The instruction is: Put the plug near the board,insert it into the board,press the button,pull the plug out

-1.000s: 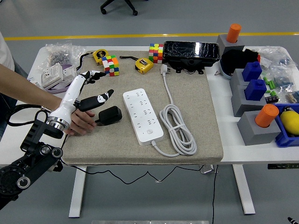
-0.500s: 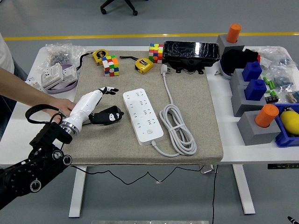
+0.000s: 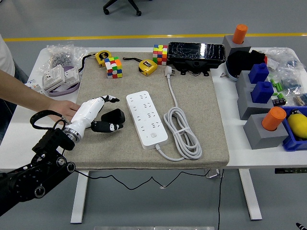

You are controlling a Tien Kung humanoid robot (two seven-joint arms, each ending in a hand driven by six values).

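The white power strip [image 3: 147, 119] lies at a slant in the middle of a grey mat [image 3: 201, 86] on the white counter [image 3: 249, 143], its sockets empty and its round button [image 3: 154, 135] near its lower end. Just to the left of the strip sits the black plug [image 3: 115, 116], resting on the mat and apart from the strip. The left hand [image 3: 100, 115] comes in from the lower left of the strip on a black arm [image 3: 33, 172], its white palm laid low over the mat; the thumb and fingers [image 3: 106, 127] reach around the plug's left side but stand open, the upper fingers clear of it. Farther left of the strip, a person's bare forearm and hand [image 3: 64, 109] lie on the mat's edge, touching the robot's wrist. To the right of the strip its white cable [image 3: 184, 132] is coiled in loops, running up to a white plug head [image 3: 168, 71]. Beyond the strip's upper end stand two colourful puzzle cubes [image 3: 113, 66], two yellow tape measures [image 3: 147, 66] and a black wrapped box [image 3: 196, 51]. Well right of the strip, off the mat, grey blocks [image 3: 259, 132] carry orange cylinders [image 3: 274, 118] and blue pieces [image 3: 262, 91].
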